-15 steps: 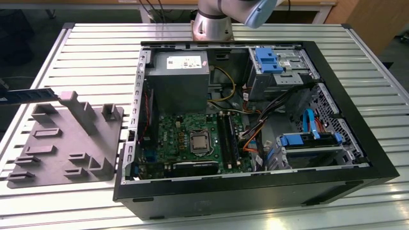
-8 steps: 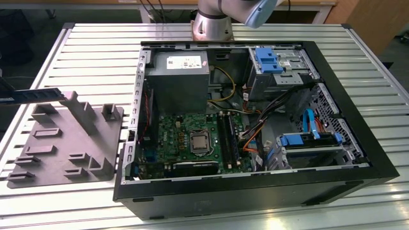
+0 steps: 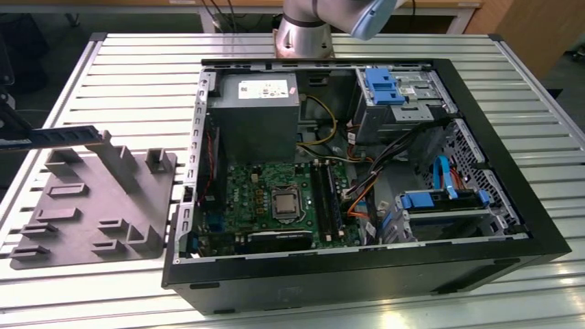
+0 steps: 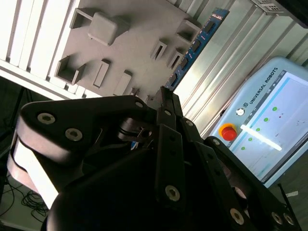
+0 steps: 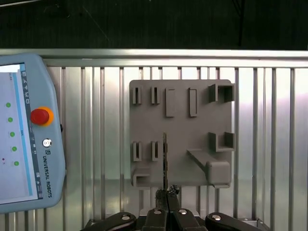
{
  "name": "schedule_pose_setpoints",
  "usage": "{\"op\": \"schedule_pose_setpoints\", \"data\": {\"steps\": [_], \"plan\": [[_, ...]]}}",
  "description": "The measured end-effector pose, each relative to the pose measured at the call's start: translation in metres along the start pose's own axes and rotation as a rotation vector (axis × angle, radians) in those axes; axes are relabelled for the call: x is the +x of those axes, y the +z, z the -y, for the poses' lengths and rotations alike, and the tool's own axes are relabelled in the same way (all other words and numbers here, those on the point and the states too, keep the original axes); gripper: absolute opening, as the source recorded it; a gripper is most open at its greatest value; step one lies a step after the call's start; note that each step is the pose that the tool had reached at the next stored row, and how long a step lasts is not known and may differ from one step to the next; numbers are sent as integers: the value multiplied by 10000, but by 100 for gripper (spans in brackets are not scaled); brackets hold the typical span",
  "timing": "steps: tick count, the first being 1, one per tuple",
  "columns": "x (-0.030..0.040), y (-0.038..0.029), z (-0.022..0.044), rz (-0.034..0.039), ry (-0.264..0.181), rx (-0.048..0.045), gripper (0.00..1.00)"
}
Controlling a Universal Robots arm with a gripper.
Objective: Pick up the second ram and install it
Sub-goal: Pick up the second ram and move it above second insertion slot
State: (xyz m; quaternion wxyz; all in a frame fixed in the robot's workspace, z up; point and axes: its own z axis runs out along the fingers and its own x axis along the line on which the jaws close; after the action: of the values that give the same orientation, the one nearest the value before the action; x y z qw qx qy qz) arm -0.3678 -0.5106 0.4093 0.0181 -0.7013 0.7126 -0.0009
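My gripper (image 4: 163, 94) is shut on the second ram (image 4: 195, 45), a narrow blue-black stick with small chips along its face. The stick juts out from the fingertips over the gray fixture (image 4: 130, 53). Seen edge-on in the first wrist view, the ram (image 5: 165, 159) is a thin dark line rising from the gripper (image 5: 167, 191) across the fixture (image 5: 192, 139). In the exterior view the ram (image 3: 59, 135) hangs level above the far end of the fixture (image 3: 92, 205), at the exterior view's left. The black memory sockets (image 3: 327, 195) lie on the green board inside the open computer case.
The open computer case (image 3: 512, 226) takes up the middle and the exterior view's right, with a power supply (image 3: 256, 110), cables and blue drive brackets inside. A teach pendant (image 5: 24, 134) lies on the slatted metal table (image 3: 137, 75) beside the fixture. The arm's base (image 3: 302, 31) stands behind the case.
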Motion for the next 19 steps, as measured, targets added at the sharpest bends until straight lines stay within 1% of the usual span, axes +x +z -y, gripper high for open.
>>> {"op": "schedule_pose_setpoints", "data": {"steps": [19], "plan": [[-4,7,279,-1,0,-1,12]]}}
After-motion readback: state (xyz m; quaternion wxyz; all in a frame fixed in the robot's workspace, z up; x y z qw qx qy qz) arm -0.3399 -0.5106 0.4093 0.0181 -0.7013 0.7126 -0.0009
